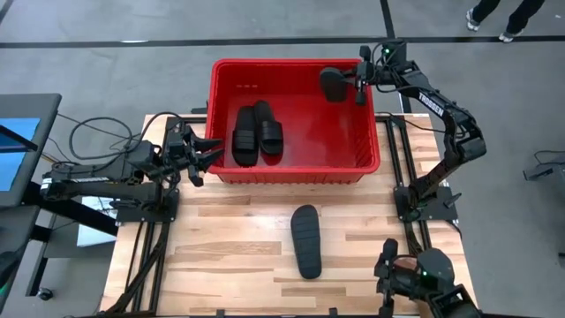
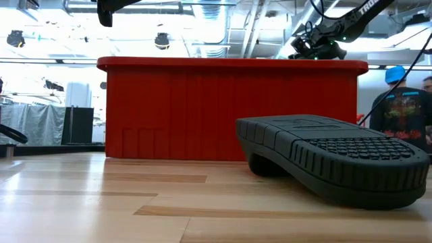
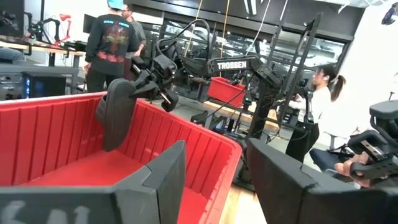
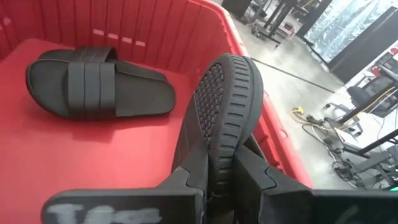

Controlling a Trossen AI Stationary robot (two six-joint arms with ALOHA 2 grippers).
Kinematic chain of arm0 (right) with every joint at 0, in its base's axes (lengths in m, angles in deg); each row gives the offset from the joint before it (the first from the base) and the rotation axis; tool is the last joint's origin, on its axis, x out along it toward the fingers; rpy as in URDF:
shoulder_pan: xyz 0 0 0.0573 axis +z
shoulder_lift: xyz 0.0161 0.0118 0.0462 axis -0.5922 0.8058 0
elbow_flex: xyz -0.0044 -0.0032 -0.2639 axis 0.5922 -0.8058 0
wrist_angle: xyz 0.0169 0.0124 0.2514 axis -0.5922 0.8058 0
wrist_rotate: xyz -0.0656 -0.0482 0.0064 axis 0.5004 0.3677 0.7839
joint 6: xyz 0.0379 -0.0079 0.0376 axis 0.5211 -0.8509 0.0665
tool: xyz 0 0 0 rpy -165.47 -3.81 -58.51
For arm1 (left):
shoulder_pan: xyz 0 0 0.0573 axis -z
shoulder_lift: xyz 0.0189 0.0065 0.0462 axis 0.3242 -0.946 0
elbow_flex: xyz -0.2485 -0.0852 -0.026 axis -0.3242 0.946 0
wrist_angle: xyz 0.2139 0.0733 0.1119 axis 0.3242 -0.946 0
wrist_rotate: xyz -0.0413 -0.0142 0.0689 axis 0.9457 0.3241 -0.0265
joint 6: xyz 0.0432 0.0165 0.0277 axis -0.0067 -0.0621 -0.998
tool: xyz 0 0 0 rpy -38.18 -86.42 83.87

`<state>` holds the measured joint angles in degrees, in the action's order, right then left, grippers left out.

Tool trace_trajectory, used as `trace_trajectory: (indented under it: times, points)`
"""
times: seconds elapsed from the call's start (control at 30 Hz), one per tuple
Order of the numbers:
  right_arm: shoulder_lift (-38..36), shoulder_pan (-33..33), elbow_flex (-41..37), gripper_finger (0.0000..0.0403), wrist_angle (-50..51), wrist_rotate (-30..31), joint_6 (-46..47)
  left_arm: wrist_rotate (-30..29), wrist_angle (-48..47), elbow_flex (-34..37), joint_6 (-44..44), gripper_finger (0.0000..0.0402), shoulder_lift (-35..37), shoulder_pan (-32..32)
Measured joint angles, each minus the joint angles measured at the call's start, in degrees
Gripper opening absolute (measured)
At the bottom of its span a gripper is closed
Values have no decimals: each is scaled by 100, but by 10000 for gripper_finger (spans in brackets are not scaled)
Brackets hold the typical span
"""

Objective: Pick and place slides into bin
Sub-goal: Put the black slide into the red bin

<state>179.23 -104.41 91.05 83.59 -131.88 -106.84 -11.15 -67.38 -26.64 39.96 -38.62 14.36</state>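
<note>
The red bin [image 1: 291, 168] stands at the table's far middle, with two black slides [image 1: 258, 132] lying side by side on its floor near the left wall. Another slide [image 1: 305, 240] lies sole up on the wood in front of the bin [image 2: 229, 108]. A further slide [image 1: 334, 84] hangs over the bin's far right corner, held by my shut right gripper [image 1: 355, 82]. My left gripper [image 1: 207, 155] waits open, level, just outside the bin's left wall. My right gripper pinches one end of the slide [image 4: 219, 155] between its two fingers, one on the ribbed sole and one on the opposite face. The fingers come from the table's right, slanting slightly down. The slide [image 3: 115, 115] hangs on edge, lifted clear above the bin's floor.
Bare wood lies around the slide on the table [image 2: 337, 158]. Cables [image 1: 97, 141] trail off the table's left side. People [image 3: 115, 43] stand in the room beyond, and one [image 1: 494, 18] stands past the far right corner.
</note>
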Motion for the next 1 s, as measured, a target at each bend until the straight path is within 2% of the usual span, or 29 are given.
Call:
trace_trajectory:
  times: [0.23,1.0]
  points:
    - [0,-22,1,30,374,1,-192,0,0,0,0,162,0,2]
    - [-7,-28,0,30,111,11,-157,0,2,0,0,162,0,0]
